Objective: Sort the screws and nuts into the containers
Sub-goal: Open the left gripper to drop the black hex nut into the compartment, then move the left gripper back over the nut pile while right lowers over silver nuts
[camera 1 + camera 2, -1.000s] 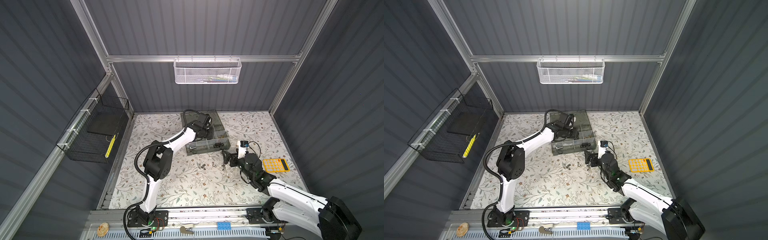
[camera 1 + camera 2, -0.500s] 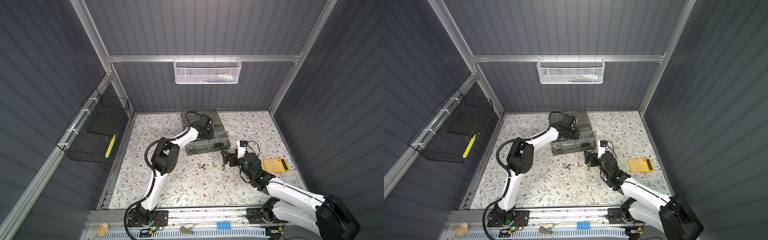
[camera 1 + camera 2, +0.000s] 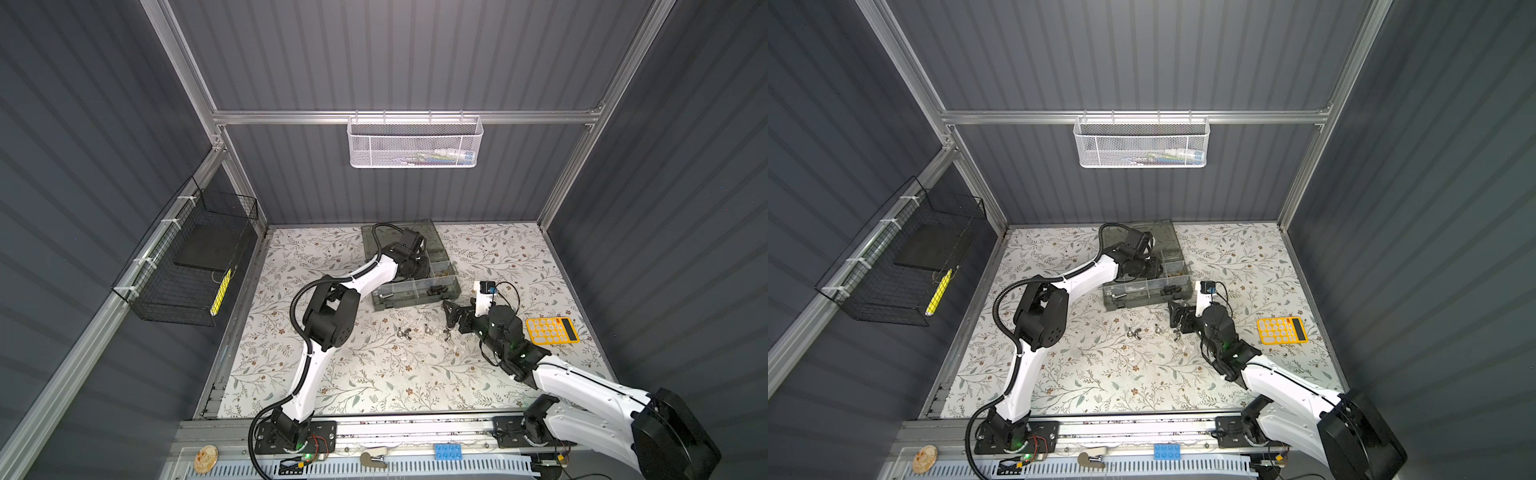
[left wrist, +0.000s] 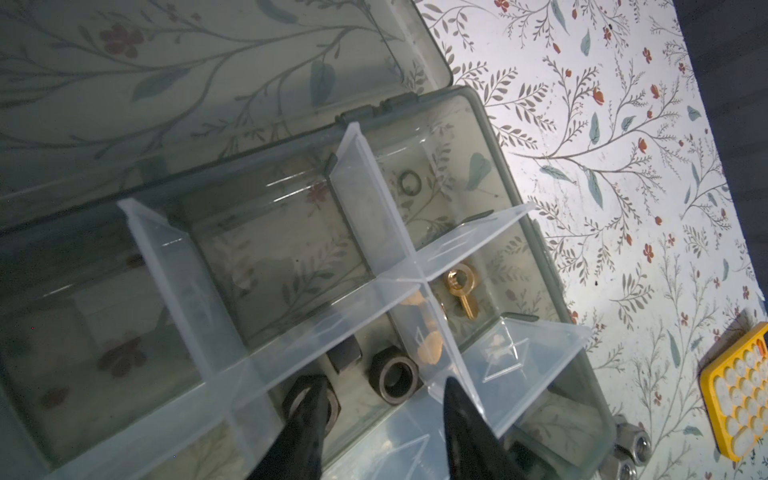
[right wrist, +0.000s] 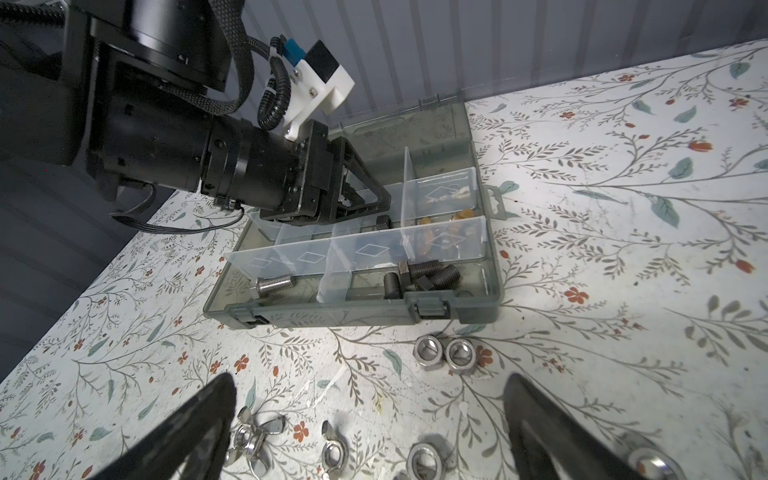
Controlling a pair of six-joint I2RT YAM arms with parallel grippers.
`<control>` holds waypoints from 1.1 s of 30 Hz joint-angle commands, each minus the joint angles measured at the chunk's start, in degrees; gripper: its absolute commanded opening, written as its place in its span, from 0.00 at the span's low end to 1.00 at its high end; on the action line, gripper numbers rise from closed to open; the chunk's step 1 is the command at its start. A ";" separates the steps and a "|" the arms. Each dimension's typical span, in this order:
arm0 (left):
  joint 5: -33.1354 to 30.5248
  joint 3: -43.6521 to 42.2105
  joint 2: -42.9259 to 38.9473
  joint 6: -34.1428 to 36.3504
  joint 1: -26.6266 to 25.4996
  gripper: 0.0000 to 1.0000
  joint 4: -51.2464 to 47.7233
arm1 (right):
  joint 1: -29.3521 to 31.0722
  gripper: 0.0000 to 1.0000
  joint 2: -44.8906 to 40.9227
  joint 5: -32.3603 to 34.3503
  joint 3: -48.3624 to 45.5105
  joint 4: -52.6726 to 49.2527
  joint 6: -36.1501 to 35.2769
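The organiser case (image 3: pixel 415 301) lies open at the back middle of the table, its containers split by clear dividers (image 4: pixel 374 199). My left gripper (image 4: pixel 383 380) hangs open inside it, over a compartment where a black hex nut (image 4: pixel 395 378) lies loose between the fingers and another sits under one fingertip (image 4: pixel 313 388). A few brass pieces (image 4: pixel 459 282) lie in the neighbouring compartment. Black bolts (image 5: pixel 424 274) and a silver bolt (image 5: pixel 272 284) lie in the front row. My right gripper (image 5: pixel 370 384) is wide open and empty well above the table, over wing nuts (image 5: pixel 253 436) and silver nuts (image 5: pixel 428 351).
A yellow calculator (image 3: pixel 550 330) lies on the table to the right of my right gripper (image 3: pixel 451 318). A white mesh basket (image 3: pixel 413 141) hangs on the back wall. A black wire basket (image 3: pixel 187 266) hangs on the left wall. The case's lid (image 4: pixel 187 75) lies flat behind it.
The left gripper's jaws have spread apart over the case. The left arm's elbow shifted slightly. The right arm has hardly moved.
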 commanded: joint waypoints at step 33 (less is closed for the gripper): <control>-0.27 -32.69 -38.18 -4.04 -1.86 1.00 3.65 | -3.19 0.99 10.53 3.58 11.83 -23.21 1.19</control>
